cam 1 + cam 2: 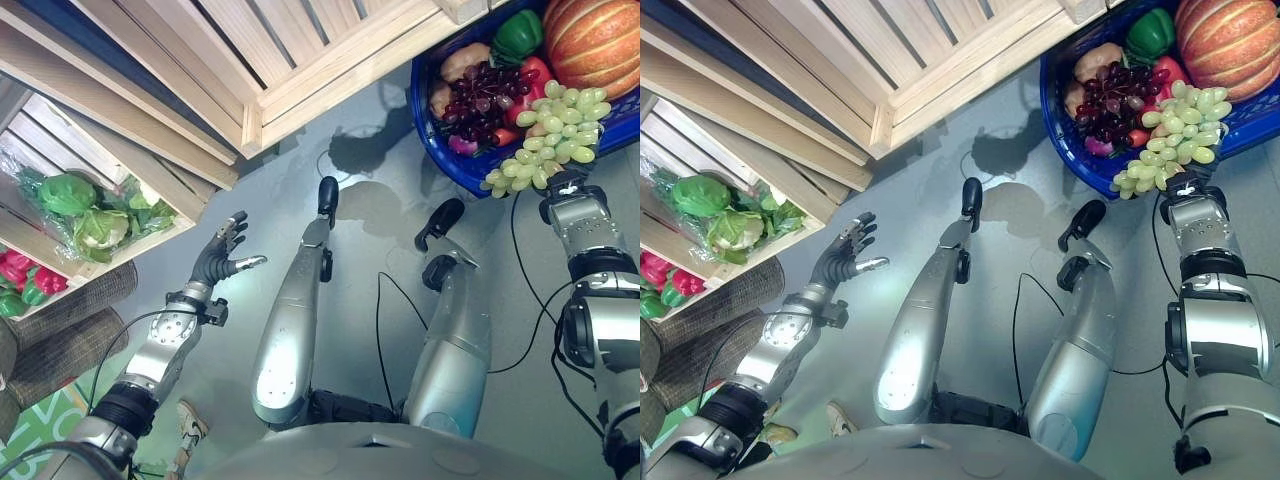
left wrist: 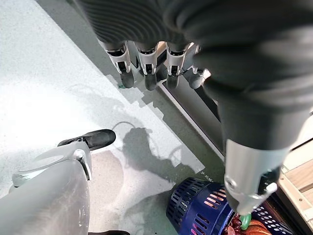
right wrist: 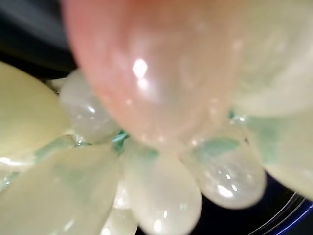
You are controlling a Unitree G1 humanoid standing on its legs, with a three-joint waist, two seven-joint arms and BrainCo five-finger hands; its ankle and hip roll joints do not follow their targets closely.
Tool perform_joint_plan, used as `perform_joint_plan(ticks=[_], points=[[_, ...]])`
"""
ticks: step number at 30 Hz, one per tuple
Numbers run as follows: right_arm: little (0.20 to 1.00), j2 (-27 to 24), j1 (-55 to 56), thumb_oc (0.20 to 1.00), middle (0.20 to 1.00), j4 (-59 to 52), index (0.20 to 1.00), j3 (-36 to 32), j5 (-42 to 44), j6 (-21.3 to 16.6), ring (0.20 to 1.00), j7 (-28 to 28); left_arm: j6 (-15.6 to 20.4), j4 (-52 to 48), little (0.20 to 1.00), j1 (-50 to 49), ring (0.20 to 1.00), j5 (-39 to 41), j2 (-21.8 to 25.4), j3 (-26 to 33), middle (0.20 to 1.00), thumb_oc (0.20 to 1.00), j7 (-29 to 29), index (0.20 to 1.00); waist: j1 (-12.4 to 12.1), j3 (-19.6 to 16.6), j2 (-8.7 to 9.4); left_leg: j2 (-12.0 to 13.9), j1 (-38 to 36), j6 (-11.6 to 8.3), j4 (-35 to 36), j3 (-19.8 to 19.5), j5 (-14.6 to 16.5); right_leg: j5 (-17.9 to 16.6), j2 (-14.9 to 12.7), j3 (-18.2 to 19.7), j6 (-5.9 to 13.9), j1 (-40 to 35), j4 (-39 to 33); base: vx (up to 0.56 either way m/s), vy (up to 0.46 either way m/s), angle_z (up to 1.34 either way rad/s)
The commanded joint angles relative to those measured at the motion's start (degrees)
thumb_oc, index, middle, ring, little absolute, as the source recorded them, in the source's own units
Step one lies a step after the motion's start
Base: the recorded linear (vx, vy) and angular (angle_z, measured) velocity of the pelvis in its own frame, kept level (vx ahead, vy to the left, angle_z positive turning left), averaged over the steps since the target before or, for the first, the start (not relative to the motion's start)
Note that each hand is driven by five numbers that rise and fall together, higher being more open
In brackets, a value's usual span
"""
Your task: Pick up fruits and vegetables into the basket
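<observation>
Pale green grape bunch (image 1: pixel 552 138) drapes over the blue plastic basket's (image 1: pixel 462 166) rim, touching my right robot hand (image 1: pixel 566 184), whose grip I cannot tell; my left robot hand (image 1: pixel 222 258), open and empty, hangs well apart.

1. The right hand's (image 1: pixel 566 183) fingers were hidden under the green grapes (image 1: pixel 548 140), so their grip could not be told.
2. Beyond that hand, the blue basket (image 1: pixel 470 172) and the pumpkin (image 1: pixel 595 40) were cut off by the picture's edge.
3. Pressed against the right wrist camera, the grapes were a blur.

One blue basket (image 1: pixel 450 165) is holding one pumpkin (image 1: pixel 595 40), one green pepper (image 1: pixel 517 35) and two grape bunches (image 1: pixel 550 135)
</observation>
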State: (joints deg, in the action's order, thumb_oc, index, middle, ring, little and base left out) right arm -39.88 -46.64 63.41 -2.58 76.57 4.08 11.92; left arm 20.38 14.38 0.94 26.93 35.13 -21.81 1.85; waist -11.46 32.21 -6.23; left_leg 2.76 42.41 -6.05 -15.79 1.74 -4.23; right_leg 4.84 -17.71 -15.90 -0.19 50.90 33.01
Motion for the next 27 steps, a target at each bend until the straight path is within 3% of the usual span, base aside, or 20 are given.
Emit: perform_joint_plan(ticks=[1, 6, 9, 14, 20, 23, 24, 27], points=[[1.000, -7.52, -0.12, 1.000, 1.000, -0.72, 1.000, -1.36, 2.07, -6.60, 1.000, -3.44, 3.17, -1.17, 1.000, -4.37, 1.000, -0.81, -1.78, -4.87, 1.000, 1.000, -0.54, 1.000, 1.16, -2.42, -10.16, 0.57, 2.45, 1.35, 1.39, 1.37, 1.54, 5.61, 1.90, 1.32, 4.34, 0.35, 4.58, 0.00, 0.011, 0.04], [1.000, -5.67, -0.34, 1.000, 1.000, -2.18, 1.000, -2.24, -0.80, -14.33, 1.000, -7.73, 3.81, -0.35, 1.000, -4.45, 1.000, -1.25, -2.82, -5.96, 1.000, 1.000, 0.00, 1.000, 1.41, -2.42, -10.06, 0.53, 1.40, 1.35, 1.86, 1.48, 1.81, 5.41, 2.04, 1.28, 4.49, -0.57, 3.82, -0.01, 0.025, 0.00], [1.000, -4.29, 0.77, 1.000, 1.000, -3.55, 1.000, -2.44, -3.93, -16.90, 1.000, -10.40, 3.99, 0.89, 1.000, -4.32, 1.000, -1.63, -3.73, -6.32, 1.000, 1.000, -0.16, 1.000, 1.91, -2.42, -9.72, 0.47, 0.22, 1.25, 2.19, 1.65, 1.85, 5.04, 2.32, 1.44, 4.61, -1.66, 2.84, -0.02, 0.053, 0.00], [1.000, -1.81, 4.50, 1.000, 1.000, -5.57, 1.000, -2.85, -6.22, -18.85, 1.000, -9.83, 4.58, 3.68, 1.000, -4.46, 1.000, -1.80, -5.22, -6.41, 1.000, 1.000, -0.07, 1.000, 3.14, -2.42, -8.84, 0.65, -3.05, 1.10, 2.84, 2.19, 2.15, 4.65, 2.74, 1.55, 4.77, -4.77, 0.95, -0.03, 0.062, -0.03], [1.000, 1.46, 10.57, 1.000, 1.000, -5.60, 1.000, -2.18, -16.70, -18.38, 1.000, -12.89, 4.23, 8.33, 1.000, -3.76, 1.000, -1.76, -7.04, -4.60, 1.000, 1.000, -1.43, 1.000, 4.68, -2.42, -7.00, 1.03, -7.76, 1.13, 3.31, 2.83, 2.64, 4.03, 3.40, 1.63, 5.12, -9.80, -1.36, -0.03, 0.041, -0.03], [1.000, 4.14, 14.09, 1.000, 1.000, -5.71, 1.000, -1.24, -18.80, -18.05, 1.000, -12.87, 4.57, 10.96, 1.000, -3.59, 1.000, -1.96, -7.61, -3.75, 1.000, 1.000, -2.25, 1.000, 5.44, -2.42, -5.35, 1.37, -10.90, 1.20, 3.30, 2.96, 3.24, 3.64, 3.73, 1.27, 5.39, -13.45, -2.89, -0.06, 0.023, -0.04], [1.000, 5.26, 15.16, 1.000, 1.000, -5.98, 1.000, -0.80, -19.29, -18.78, 1.000, -12.29, 4.36, 12.02, 1.000, -2.92, 1.000, -2.29, -8.02, -3.11, 1.000, 1.000, -2.33, 1.000, 5.68, -2.42, -4.82, 1.71, -10.80, 1.63, 3.56, 3.26, 1.99, 1.81, 4.05, 0.49, 4.86, -13.81, -4.17, -0.11, 0.034, -0.03], [1.000, 9.29, 20.51, 1.000, 1.000, -8.02, 1.000, 1.25, -21.13, -21.55, 1.000, -11.02, 4.03, 14.50, 1.000, -2.29, 1.000, -2.90, -8.89, -1.74, 1.000, 1.000, -3.52, 1.000, 6.88, -2.42, -2.55, 2.28, -15.24, 1.66, 4.04, 3.57, 2.53, 0.82, 4.44, 0.53, 5.27, -18.97, -6.89, -0.05, 0.044, -0.10]])
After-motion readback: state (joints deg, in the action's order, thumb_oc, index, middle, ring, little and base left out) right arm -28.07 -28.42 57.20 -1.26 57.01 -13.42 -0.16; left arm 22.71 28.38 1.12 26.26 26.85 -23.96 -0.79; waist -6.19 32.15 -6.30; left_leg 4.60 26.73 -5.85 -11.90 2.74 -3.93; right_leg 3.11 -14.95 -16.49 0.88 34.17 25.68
